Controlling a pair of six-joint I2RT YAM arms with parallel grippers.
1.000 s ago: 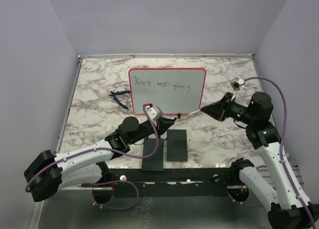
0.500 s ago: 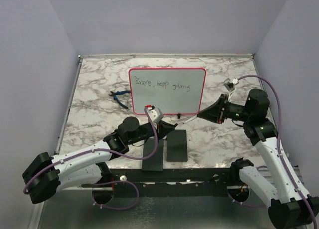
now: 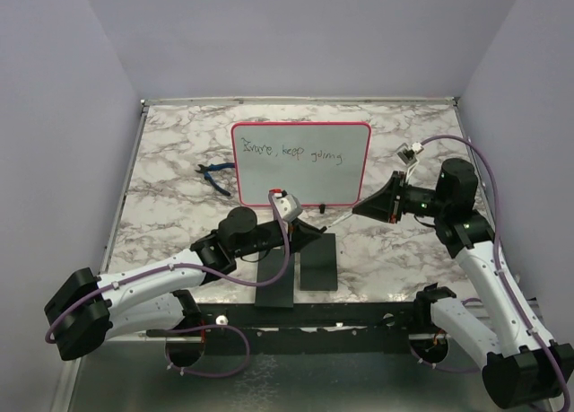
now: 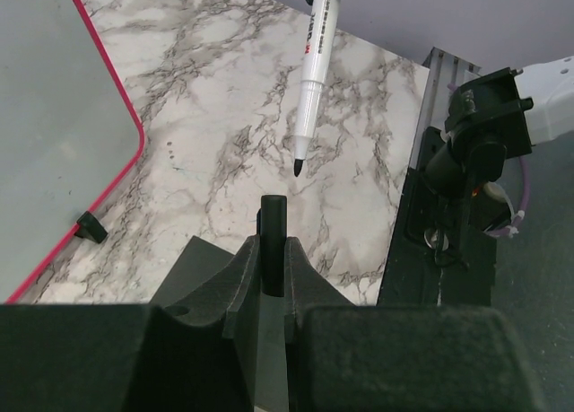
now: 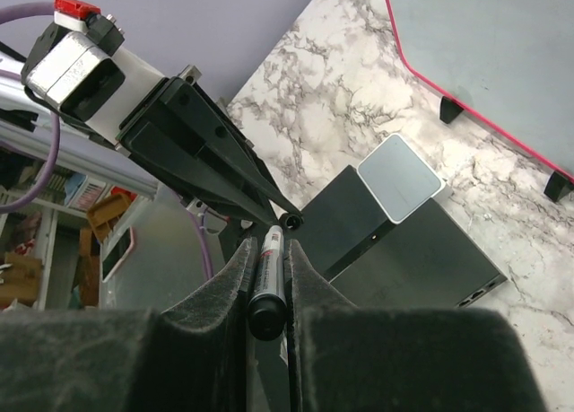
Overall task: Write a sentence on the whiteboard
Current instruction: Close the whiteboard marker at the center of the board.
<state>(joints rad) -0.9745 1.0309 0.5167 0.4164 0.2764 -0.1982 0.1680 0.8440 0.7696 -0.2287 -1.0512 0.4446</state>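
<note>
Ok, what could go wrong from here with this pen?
The white plastic marker, held by the right gripper, points its bare black tip slightly aside of the small black cap in the left gripper; it could miss and ink that gripper. The red-rimmed whiteboard stands close by; a bump could topple it.

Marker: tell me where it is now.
In the top view the marker is right of centre, clamped in the right claw, its tip facing the black cap in the left claw, in front of the whiteboard.
</note>
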